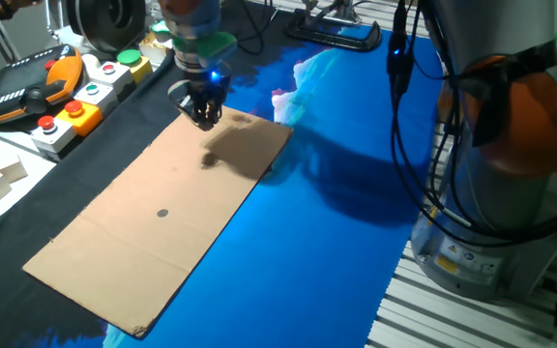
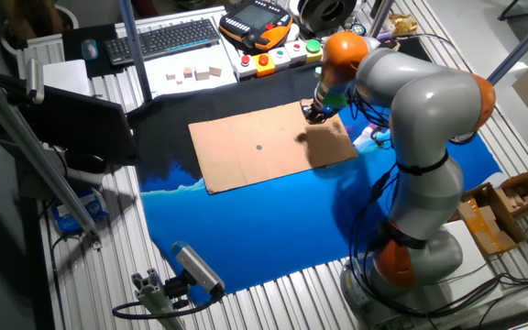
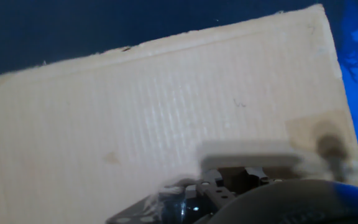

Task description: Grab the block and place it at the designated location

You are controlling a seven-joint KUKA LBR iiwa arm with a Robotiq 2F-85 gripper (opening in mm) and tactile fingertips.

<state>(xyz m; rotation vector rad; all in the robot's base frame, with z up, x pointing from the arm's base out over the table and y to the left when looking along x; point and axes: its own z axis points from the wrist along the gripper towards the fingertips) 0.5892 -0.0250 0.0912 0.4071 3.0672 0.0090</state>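
Note:
My gripper [image 1: 203, 116] hangs a little above the far corner of the brown cardboard sheet [image 1: 133, 242]; it also shows in the other fixed view [image 2: 316, 113]. A small dark speck [image 1: 207, 160] lies on the cardboard right under it, also in the other fixed view [image 2: 301, 138]. I cannot tell whether the speck is the block or the gripper's shadow. The dark grey dot [image 1: 162, 214] marks the cardboard towards its near half, well away from the gripper, and also shows in the other fixed view [image 2: 258, 147]. The hand view shows blurred fingertips [image 3: 247, 158] over the cardboard [image 3: 135, 124]; how the jaws stand is unclear.
A box of coloured push-buttons [image 1: 75, 101] and an orange pendant [image 1: 27, 87] stand beyond the cardboard's left edge. Blue cloth [image 1: 337, 242] covers the table. The robot base [image 1: 511, 145] and its cables stand at the right. Small wooden blocks [image 2: 195, 73] sit near a keyboard [image 2: 168, 38].

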